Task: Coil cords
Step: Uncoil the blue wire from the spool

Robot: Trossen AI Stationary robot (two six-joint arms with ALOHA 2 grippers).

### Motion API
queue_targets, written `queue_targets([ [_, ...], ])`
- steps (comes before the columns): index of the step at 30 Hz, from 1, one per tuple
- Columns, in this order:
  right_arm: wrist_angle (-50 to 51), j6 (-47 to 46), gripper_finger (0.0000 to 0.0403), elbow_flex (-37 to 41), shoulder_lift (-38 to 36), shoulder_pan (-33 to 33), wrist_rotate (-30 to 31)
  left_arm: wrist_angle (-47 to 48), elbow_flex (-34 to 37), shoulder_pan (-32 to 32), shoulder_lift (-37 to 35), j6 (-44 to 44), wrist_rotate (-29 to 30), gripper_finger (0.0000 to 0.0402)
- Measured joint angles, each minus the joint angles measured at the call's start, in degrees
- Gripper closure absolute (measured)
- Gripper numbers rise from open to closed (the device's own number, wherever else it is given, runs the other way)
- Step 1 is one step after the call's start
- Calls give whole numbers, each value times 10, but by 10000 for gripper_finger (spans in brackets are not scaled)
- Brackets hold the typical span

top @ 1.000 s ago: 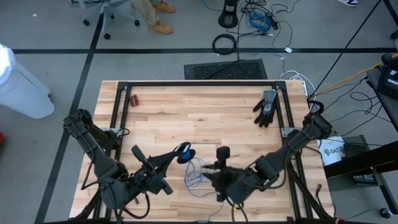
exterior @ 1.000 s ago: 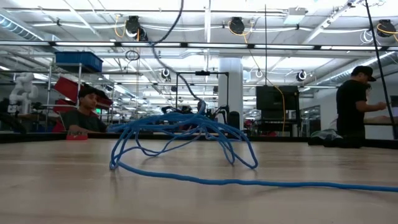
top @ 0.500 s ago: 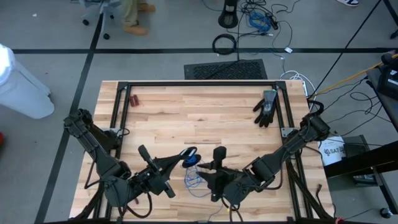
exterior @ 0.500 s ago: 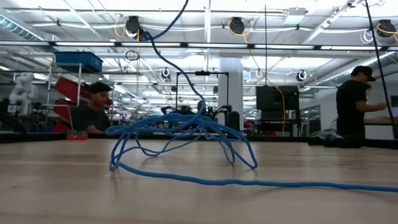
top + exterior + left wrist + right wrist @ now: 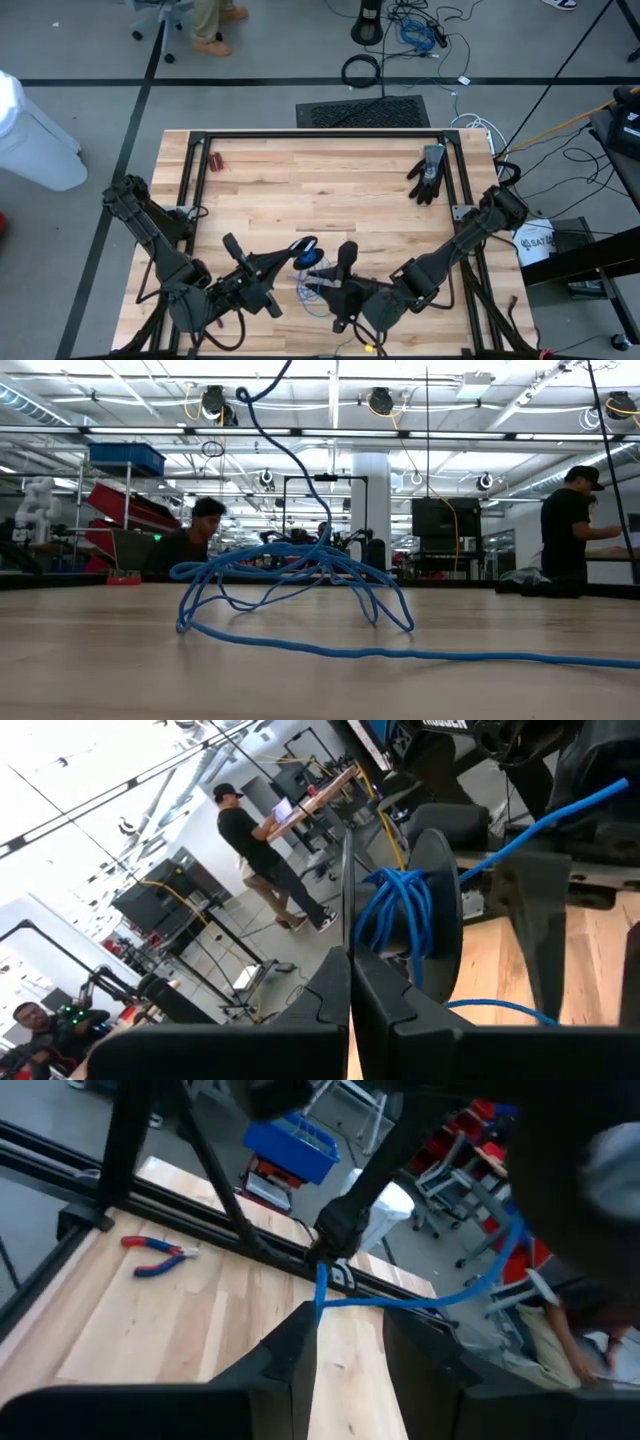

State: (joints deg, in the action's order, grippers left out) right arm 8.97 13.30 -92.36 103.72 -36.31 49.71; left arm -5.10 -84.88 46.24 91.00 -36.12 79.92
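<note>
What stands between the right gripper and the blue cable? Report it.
Nothing visible does. The right gripper already has a strand of the blue cable running between its fingers, and the left gripper is shut on the rim of a black spool the cable is wound on.

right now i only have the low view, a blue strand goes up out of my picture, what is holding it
Observer: The left gripper has a black spool by its rim, with the cord wound on the spool.
Operator: where is the right one
Observer: The right gripper is close beside it over the near middle of the table, fingers open, with a strand running between them up to the left gripper.
Operator: anything else on the table
Observer: A black glove lies at the far right and small pliers at the far left, both apart from the cord.
</note>
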Motion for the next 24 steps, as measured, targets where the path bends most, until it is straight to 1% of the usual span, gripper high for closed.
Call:
queue_targets([
  [3,-1,0,298,0,0,-6,51,0,0,2,0,1,0,401],
  [5,-10,0,298,0,0,-7,75,0,0,3,0,6,0,401],
  [10,-49,7,298,0,0,-10,74,0,0,3,0,8,0,401],
  [16,-54,9,298,0,-1,-10,72,0,0,3,0,7,0,401],
  [24,-53,-19,298,0,0,6,72,0,0,3,0,9,0,401],
])
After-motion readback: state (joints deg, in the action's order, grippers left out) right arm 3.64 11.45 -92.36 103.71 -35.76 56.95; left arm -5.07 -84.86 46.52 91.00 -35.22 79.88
